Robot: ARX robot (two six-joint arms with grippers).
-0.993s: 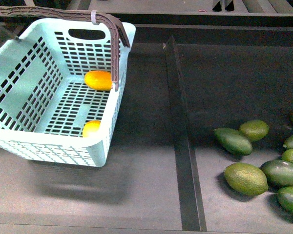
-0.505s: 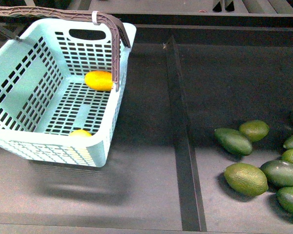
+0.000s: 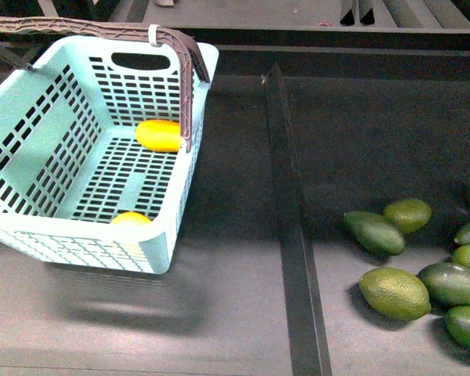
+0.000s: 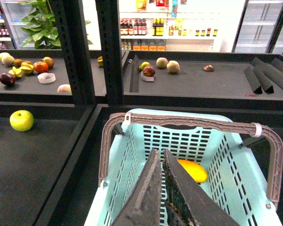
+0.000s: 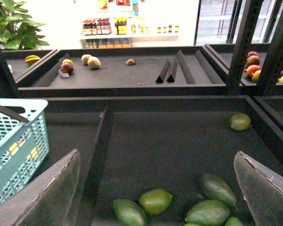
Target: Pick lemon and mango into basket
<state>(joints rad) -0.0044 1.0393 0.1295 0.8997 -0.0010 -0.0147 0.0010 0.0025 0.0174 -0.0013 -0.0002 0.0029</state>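
Slotted light teal plastic basket with brown ribbed swing handle and white tie, holding 1 smooth elongated yellow-orange mango by the far end wall and 1 small rounder yellow lemon against the near wall. Right of a raised dark divider, 8 oval green fruits clustered on the matte dark shelf, with bare floor between basket and divider. Left gripper pressed closed above the basket with nothing between its jaws; right gripper spread wide above the green fruits.
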